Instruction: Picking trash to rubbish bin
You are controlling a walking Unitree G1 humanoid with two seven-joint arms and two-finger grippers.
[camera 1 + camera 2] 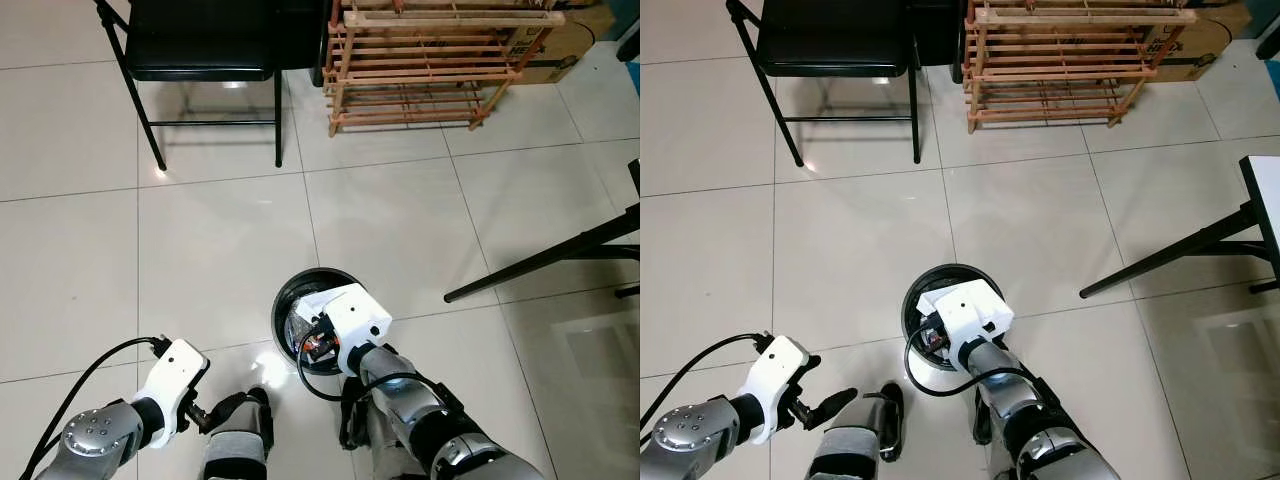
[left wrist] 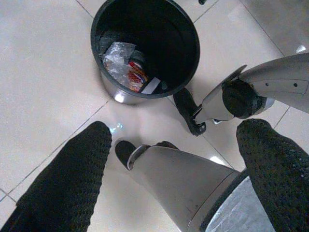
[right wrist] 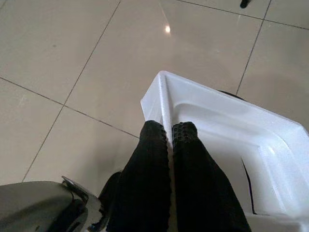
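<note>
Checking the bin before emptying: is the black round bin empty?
Not empty: black round bin holds crinkled clear wrappers and a red packet.

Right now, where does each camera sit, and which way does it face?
Left eye: on the head, looking down at the floor, black bin, chair and wooden rack; both arms and legs show.
Right eye: the same scene, slightly offset.
Left wrist: on the left arm, facing the bin with trash; open left gripper and legs show.
Right wrist: on the right arm, facing the floor; right gripper pinches a white tray.
Both eyes and left wrist share the bin.
</note>
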